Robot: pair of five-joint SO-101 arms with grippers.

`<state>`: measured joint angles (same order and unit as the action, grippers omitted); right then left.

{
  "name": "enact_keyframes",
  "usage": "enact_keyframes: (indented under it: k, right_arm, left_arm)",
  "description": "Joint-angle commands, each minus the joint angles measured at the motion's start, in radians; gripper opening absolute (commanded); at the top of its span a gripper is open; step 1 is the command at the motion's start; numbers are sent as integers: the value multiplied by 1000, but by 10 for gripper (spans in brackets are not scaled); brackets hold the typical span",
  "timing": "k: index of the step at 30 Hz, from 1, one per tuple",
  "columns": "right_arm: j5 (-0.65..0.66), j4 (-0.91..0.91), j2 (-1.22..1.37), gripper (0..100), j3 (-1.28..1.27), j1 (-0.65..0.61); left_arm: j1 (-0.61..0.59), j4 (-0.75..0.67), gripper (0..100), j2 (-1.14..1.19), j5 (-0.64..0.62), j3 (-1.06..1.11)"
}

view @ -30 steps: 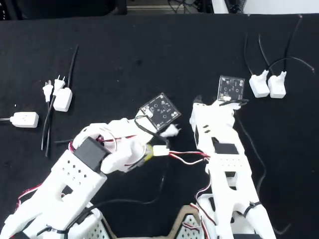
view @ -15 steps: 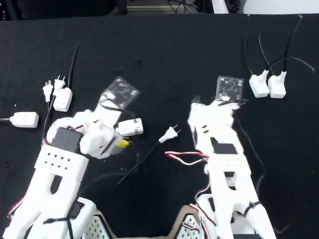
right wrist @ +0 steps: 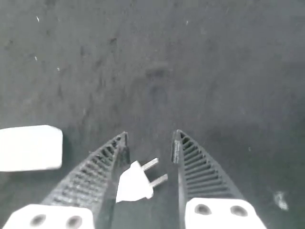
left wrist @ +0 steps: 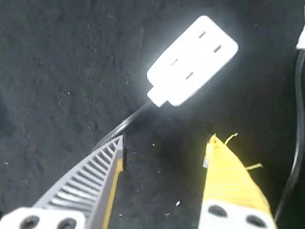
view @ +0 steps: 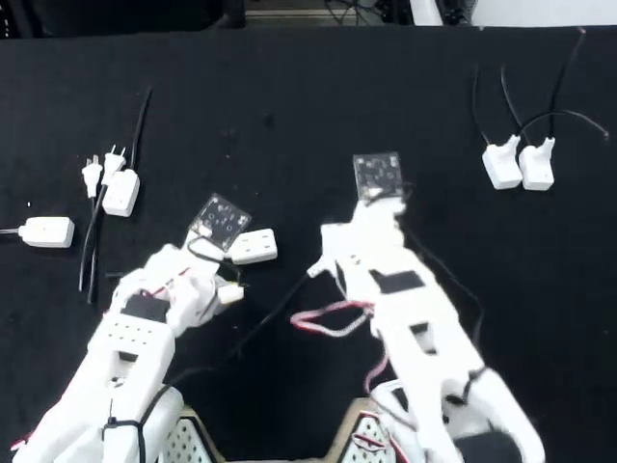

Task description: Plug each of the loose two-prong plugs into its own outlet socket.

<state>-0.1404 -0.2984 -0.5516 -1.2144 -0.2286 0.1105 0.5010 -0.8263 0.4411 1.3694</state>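
White plug [right wrist: 136, 181] lies inside the parted right gripper [right wrist: 150, 137], prongs slanting across the gap; left gripper [left wrist: 165, 141] gapes wide near the socket [left wrist: 192, 60].

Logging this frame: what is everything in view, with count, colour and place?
loose plug: one, white, on the table between the right gripper's open fingers
outlet socket: one, white, mid-table just beyond the left gripper
small plugs: two, white, side by side at the far left
left-side outlets: two, white, one beside the small plugs, one nearer the table's left edge
corded blocks: two, white with black cords, side by side at the far right
table: one, black
left gripper: one, open, one finger yellow-taped, over the outlet socket's cord
right gripper: one, open, straddling the loose plug
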Motion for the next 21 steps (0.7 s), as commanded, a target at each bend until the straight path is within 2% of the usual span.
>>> enact_keyframes:
  k: [1, 6, 8, 13, 17, 21]
  right_arm:
    - [-8, -20, 153, 147, 156, -15]
    - [-9, -170, 300, 145, 321, -14]
    - [-9, -221, 309, 145, 354, -14]
    - [-11, -256, 298, 147, 358, -15]
    - [-14, -293, 305, 146, 364, -15]
    - [-84, -365, 305, 148, 397, -15]
  left_arm:
    - [4, -43, 267, -12, -11, -1]
    - [-4, -43, 267, -12, -269, -12]
    - [-27, -38, 267, -11, -325, -28]
    - [-145, -44, 267, -14, -377, -38]
    - [-148, -44, 267, -14, -371, -35]
    - [-147, -44, 267, -14, -371, -35]
